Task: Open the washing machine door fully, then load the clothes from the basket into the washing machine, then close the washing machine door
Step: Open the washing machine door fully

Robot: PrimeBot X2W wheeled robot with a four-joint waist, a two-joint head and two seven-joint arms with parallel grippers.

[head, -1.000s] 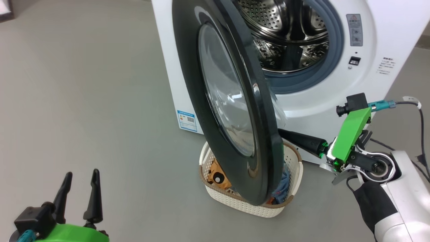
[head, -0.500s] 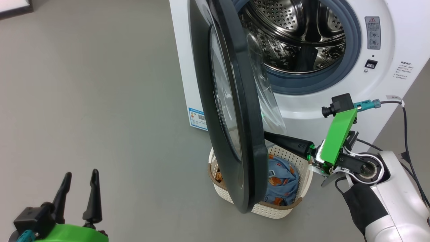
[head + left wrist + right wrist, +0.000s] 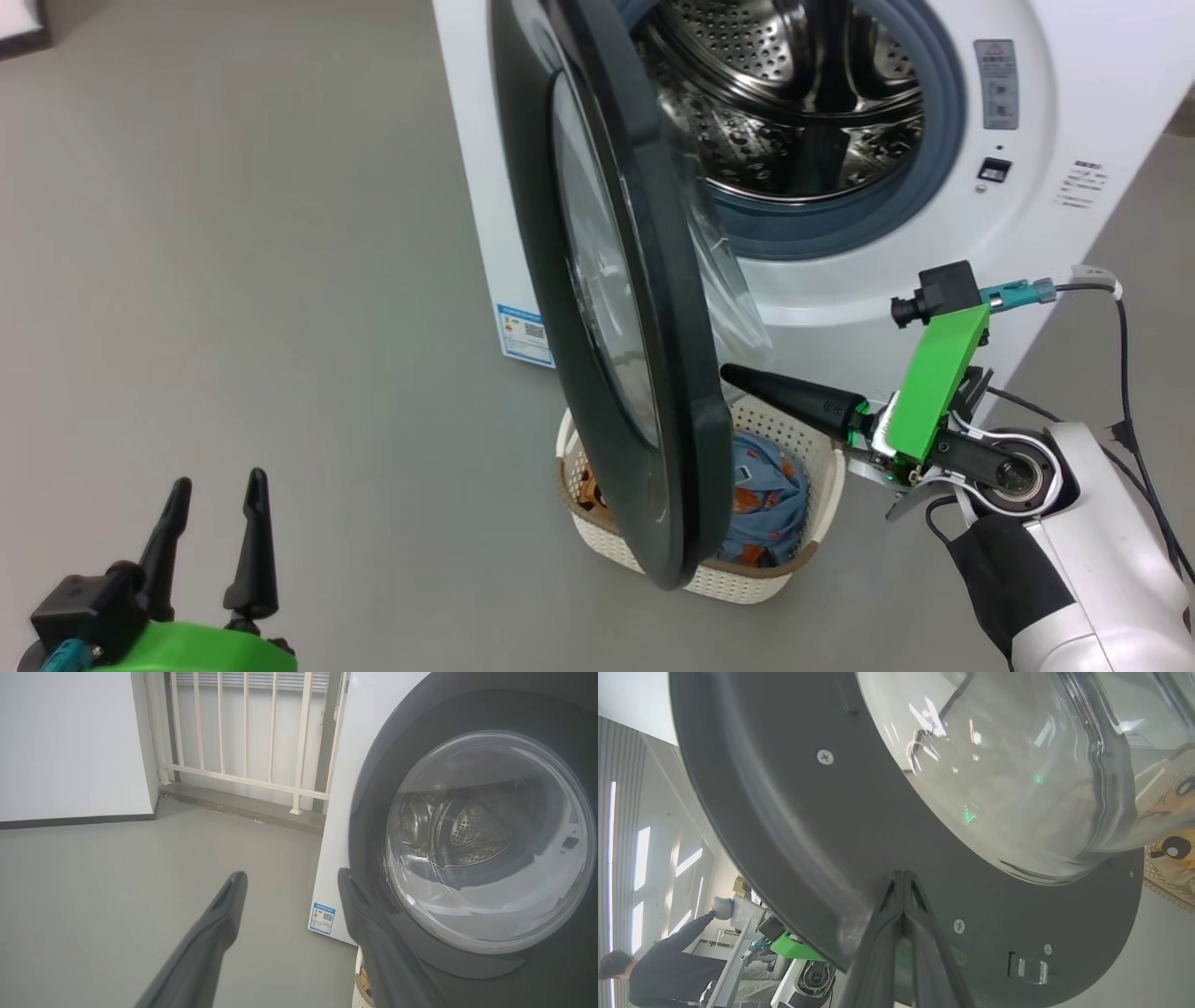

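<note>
Head cam: L claw (image 3: 216,481) sits low at my left, fingers spread wide, nothing in them, well apart from all task items. R claw (image 3: 733,373) is pinched shut and empty, tips at the inner side of the washing machine door (image 3: 597,280). Door is partway open, nearly edge-on to me. The basket (image 3: 826,467) is on the floor just under R claw's fingers, the clothes (image 3: 770,495) inside it. The washing machine (image 3: 943,271) is beyond R claw, drum (image 3: 794,103) exposed.

L wrist cam: door's outer face + glass ahead, right of the fingers. Blue label (image 3: 322,918) ahead betw them.

R wrist cam: fingers pressed together, tips at door's dark inner rim just below the glass bulge. Contact looks likely, can't confirm. Screw (image 3: 958,926) right beside them. Person (image 3: 668,970) at a desk, far lower left.
</note>
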